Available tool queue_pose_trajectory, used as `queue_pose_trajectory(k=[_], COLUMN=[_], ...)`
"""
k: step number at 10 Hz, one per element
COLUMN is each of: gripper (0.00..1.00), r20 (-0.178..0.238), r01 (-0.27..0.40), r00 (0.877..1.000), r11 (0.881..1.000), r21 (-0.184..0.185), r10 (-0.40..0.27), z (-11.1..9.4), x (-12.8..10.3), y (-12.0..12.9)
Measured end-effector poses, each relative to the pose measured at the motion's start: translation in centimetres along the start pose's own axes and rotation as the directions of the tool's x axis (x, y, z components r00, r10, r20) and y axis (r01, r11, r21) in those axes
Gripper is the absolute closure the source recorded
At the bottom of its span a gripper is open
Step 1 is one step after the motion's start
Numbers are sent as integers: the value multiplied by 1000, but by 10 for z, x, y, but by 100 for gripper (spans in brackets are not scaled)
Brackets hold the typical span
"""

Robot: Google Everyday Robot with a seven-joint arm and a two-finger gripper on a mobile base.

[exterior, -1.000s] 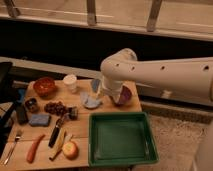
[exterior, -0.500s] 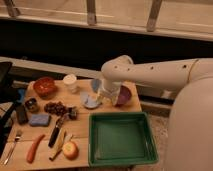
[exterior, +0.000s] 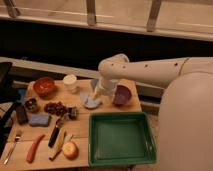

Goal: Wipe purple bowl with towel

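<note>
Camera view shows the pincer (exterior: 96, 92) spread wide directly above the towel (exterior: 91, 103) at mid-tabletop (exterior: 80, 127), with the purple bowl (exterior: 122, 95) just beside the towel, on the side away from the red-orange bowl (exterior: 44, 86).

Gripper (exterior: 98, 92) well above towel (exterior: 92, 103); purple bowl (exterior: 122, 95) close right of gripper, cup (exterior: 70, 82) behind-left, tray (exterior: 120, 116) nearer camera; all on table (exterior: 80, 131).

Arm (exterior: 150, 71) bent downward; pincer (exterior: 95, 95) hangs well above the table at its end, jaws apart.
</note>
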Motion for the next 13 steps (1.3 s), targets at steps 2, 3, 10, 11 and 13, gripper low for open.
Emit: queue_pose_trajectory(k=[2, 3, 10, 11, 13], gripper=[35, 35, 35, 35, 35], r20=[-1, 4, 146, 147, 140], r01=[0, -11, 57, 80, 106], r00=[1000, 1000, 988, 986, 985], r11=[1000, 1000, 998, 997, 994], r21=[2, 14, -10, -19, -39], r10=[0, 11, -55, -77, -99], z=[0, -1, 8, 12, 24], x=[1, 2, -43, -50, -64], y=[-1, -4, 9, 18, 29])
